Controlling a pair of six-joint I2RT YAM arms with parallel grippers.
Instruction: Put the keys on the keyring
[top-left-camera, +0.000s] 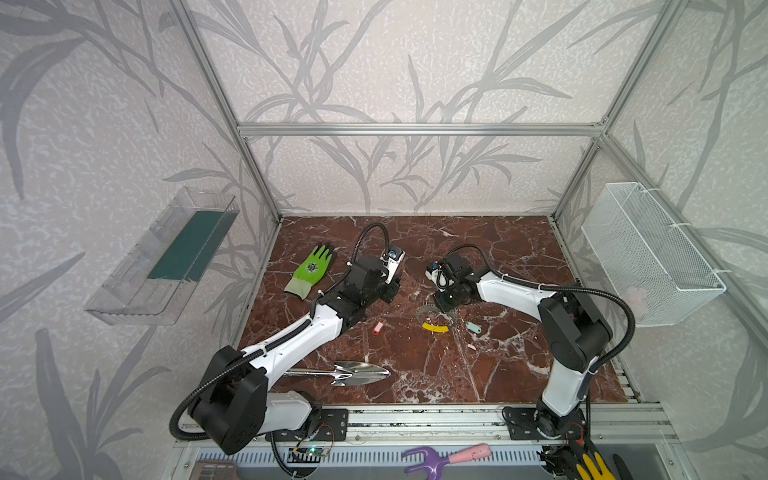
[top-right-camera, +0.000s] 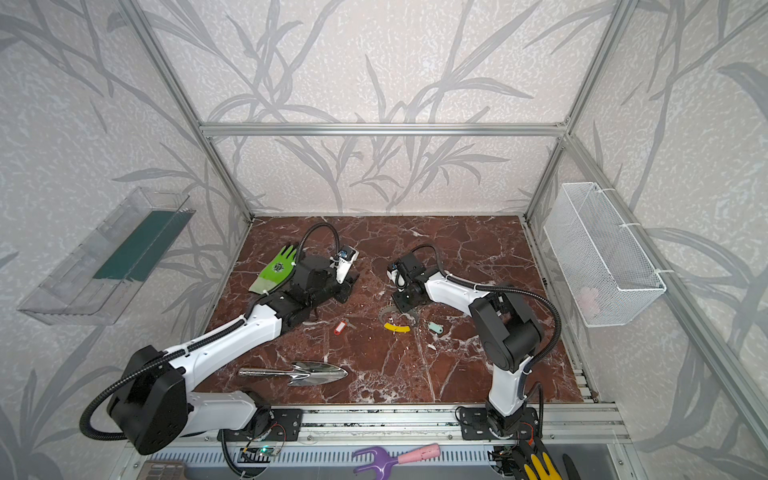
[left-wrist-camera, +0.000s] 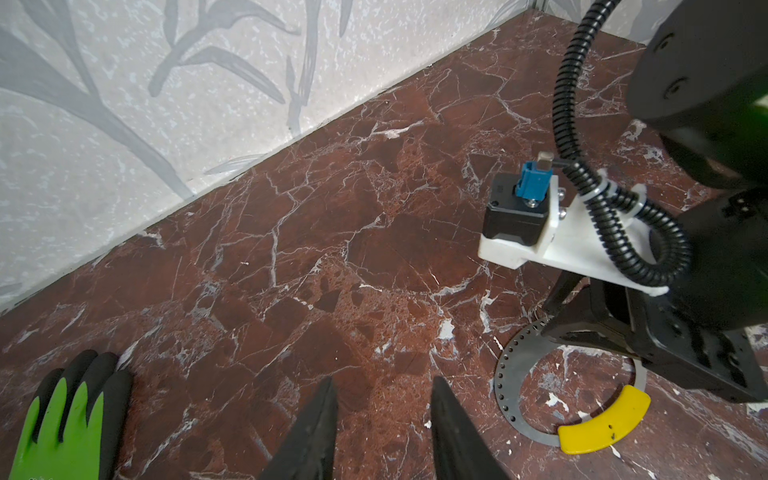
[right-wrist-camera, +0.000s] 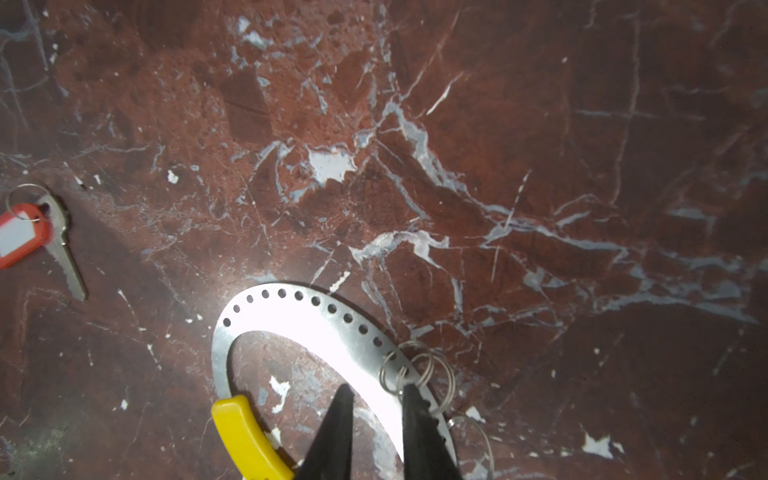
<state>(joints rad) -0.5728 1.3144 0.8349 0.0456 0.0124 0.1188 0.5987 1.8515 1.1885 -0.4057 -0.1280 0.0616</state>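
Now | left gripper (left-wrist-camera: 382, 380) jaws apart | right gripper (right-wrist-camera: 377, 388) slightly parted (astride keyring (right-wrist-camera: 291, 311) band) | red-tagged key (right-wrist-camera: 65, 249) lies well aside.

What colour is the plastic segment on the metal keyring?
Yellow. The keyring segment shows best in the left wrist view.

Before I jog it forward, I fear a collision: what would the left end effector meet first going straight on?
The left end effector likely meets only bare tabletop first; glove and keyring sit off to either side.
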